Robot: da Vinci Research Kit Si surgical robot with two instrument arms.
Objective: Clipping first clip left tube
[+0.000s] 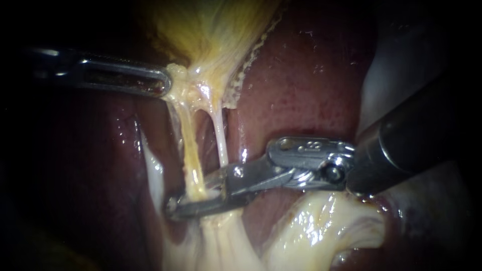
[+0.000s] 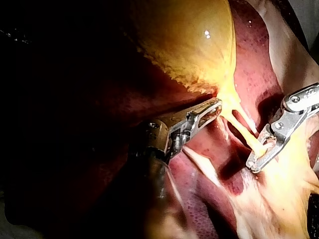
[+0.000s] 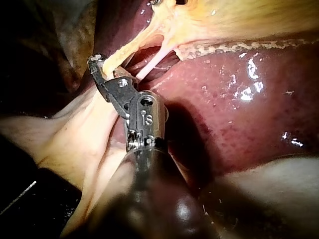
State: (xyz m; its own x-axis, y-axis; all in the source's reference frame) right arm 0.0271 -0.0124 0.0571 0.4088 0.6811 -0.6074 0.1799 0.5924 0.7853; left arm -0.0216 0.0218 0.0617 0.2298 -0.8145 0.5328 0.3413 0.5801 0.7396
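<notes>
Two tubes run down from the yellow gallbladder [image 1: 211, 30]: the thicker yellowish left tube [image 1: 188, 150] and the thin pale right tube [image 1: 219, 138]. My right instrument [image 1: 193, 198] comes in from the right, and its jaws lie around the lower end of the left tube, still open. The left wrist view shows the same, as does the right wrist view [image 3: 102, 67]. My left instrument [image 1: 163, 84] is shut on the gallbladder's neck, holding it up and to the left so both tubes are taut. No clip shows on either tube.
Dark red liver [image 1: 301, 90] lies behind and to the right of the tubes. Pale fatty tissue [image 1: 311, 226] bulges below the right instrument's wrist. A whitish membrane [image 1: 153, 170] runs down left of the left tube.
</notes>
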